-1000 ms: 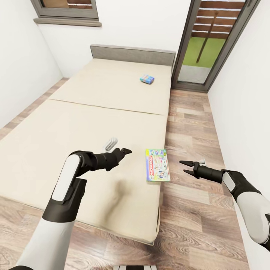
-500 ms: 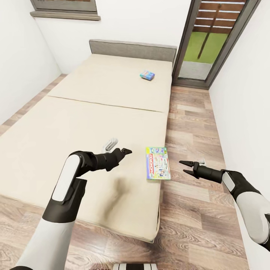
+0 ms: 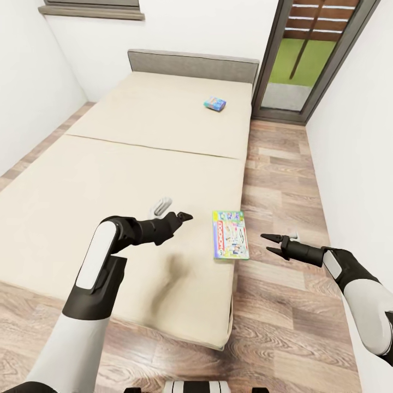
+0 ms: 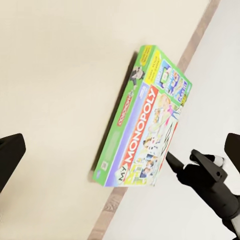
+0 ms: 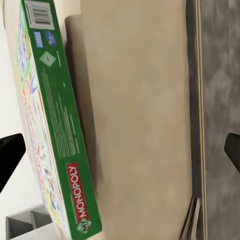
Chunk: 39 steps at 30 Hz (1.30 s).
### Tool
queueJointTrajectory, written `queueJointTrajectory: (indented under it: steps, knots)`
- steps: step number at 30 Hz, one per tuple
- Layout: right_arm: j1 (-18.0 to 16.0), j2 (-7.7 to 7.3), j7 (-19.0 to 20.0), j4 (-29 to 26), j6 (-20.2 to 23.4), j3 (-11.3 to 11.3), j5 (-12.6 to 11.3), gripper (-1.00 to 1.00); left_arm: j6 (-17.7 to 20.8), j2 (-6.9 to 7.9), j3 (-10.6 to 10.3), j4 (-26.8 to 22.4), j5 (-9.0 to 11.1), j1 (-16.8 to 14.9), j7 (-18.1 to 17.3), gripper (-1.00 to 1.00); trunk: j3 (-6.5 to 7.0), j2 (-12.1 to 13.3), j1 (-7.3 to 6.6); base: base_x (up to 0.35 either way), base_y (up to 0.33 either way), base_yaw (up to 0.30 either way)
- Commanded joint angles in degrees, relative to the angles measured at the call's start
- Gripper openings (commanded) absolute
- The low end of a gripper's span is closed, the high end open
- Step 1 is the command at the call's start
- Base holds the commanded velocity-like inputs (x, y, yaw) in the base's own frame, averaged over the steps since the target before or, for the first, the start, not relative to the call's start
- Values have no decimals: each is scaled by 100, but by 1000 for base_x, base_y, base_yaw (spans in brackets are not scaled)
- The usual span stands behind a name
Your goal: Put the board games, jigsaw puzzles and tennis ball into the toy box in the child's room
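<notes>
Fingers of my right gripper [image 3: 269, 243] stand apart with nothing between them, aimed across the bed's [image 3: 136, 164] edge at the Monopoly box [image 3: 230, 234], which lies just ahead of the tips, flat on the mattress, its long axis crosswise to my reach. My left gripper [image 3: 182, 218], also parted and empty, sits near the box's other long side. Both are close; the right looks slightly nearer. The small blue game [image 3: 214, 103] lies well beyond both.

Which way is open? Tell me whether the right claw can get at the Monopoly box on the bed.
Probably yes. The right claw is open beside the bed, level with the Monopoly box at the mattress edge, with nothing between them.
</notes>
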Motion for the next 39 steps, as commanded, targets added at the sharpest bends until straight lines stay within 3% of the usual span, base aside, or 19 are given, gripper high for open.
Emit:
queueJointTrajectory:
  steps: [1, 5, 15, 20, 28, 39]
  knots:
    - [-2, -1, 15, 3, 31, -14, -11, 100, 10, -3, -8, -5, 50, -35, 60, 100, -13, -2, -1, 0, 0, 0]
    - [1, -2, 31, 3, 24, -12, -10, 100, 11, -4, -55, -10, 47, -85, 54, 100, -51, -2, -1, 0, 0, 0]
    - [5, -6, 57, -6, 2, -13, -9, 100, 12, -12, -447, -18, 51, -426, 51, 100, -144, -2, -1, 0, 0, 0]
    - [5, -7, 60, -9, -4, -14, -9, 100, 14, -13, -542, -21, 60, -592, 64, 100, -191, -2, -1, 0, 0, 0]
    - [7, -11, 64, -12, -13, -15, -9, 100, 19, -16, -609, -20, 77, -798, 78, 100, -266, -2, -1, 0, 0, 0]
    - [39, -8, 272, -78, -31, -17, -10, 100, 18, 1, -662, -14, 288, -930, 96, 100, -332, -2, -1, 0, 0, 0]
